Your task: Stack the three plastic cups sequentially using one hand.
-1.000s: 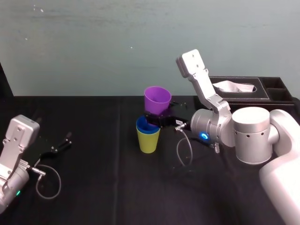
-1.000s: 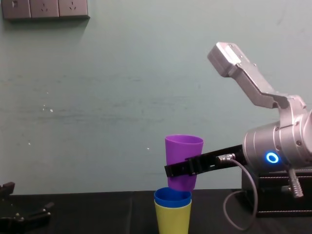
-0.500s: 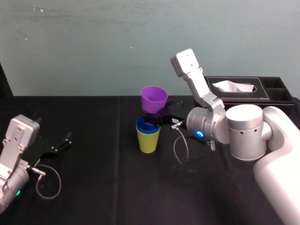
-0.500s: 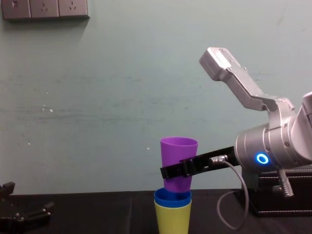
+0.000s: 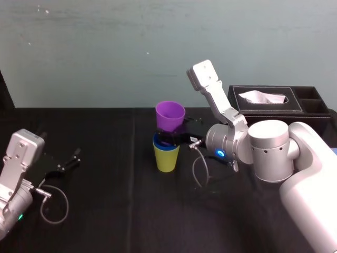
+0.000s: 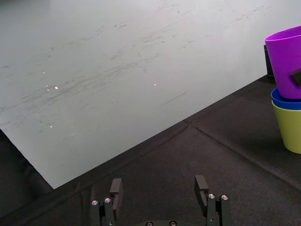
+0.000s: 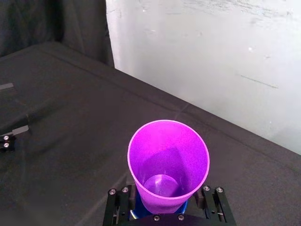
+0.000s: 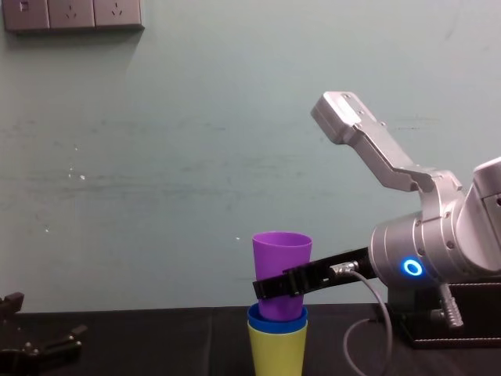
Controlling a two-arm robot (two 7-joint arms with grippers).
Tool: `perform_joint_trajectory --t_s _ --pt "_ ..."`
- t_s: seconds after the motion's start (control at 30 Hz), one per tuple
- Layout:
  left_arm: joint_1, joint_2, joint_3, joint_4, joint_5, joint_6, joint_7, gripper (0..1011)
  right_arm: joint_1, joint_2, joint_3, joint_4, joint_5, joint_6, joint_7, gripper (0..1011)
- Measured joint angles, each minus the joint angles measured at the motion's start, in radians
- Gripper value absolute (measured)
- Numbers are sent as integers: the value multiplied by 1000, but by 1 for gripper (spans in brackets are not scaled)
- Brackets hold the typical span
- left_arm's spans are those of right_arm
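Observation:
The yellow-green cup (image 5: 167, 159) stands upright at the middle of the black table, with the blue cup (image 5: 159, 140) nested inside it. My right gripper (image 5: 171, 136) is shut on the purple cup (image 5: 170, 115), one finger on each side of its lower wall. The purple cup (image 8: 282, 262) is upright, and its base dips just inside the blue cup's rim (image 8: 276, 318) above the yellow-green cup (image 8: 278, 349). The right wrist view looks down into the purple cup (image 7: 168, 165), held by the right gripper (image 7: 164, 205). My left gripper (image 6: 158, 188) is parked open at the table's left.
A black tissue box (image 5: 266, 100) sits at the back right, behind my right arm. A grey cable (image 5: 199, 168) loops from the right wrist onto the cloth. The pale wall runs close behind the table's far edge.
My right arm has shifted left and come down with the purple cup, from above and right of the stack to over it, its base entering the blue cup. The left arm stayed still.

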Motion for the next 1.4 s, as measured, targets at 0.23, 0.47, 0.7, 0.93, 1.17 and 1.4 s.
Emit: perform_joint_trajectory --t_s 0.23,0.47,0.7,0.93,1.17,1.4 --pt "0 0 0 0 0 0 0 1000 10 -6 -5 27 -3 -10 0 696" --pt "0 0 0 0 0 0 0 1000 21 -11 -14 55 -7 -16 6 696" --pt "0 0 0 0 0 0 0 1000 28 -18 -26 75 -14 -21 12 696" --pt "0 0 0 0 0 0 0 1000 34 -21 -32 85 -21 -25 15 695" --pt "0 0 0 0 0 0 0 1000 34 -20 -32 86 -26 -26 15 695" --pt "0 0 0 0 0 0 0 1000 30 -20 -27 84 -29 -28 15 695"
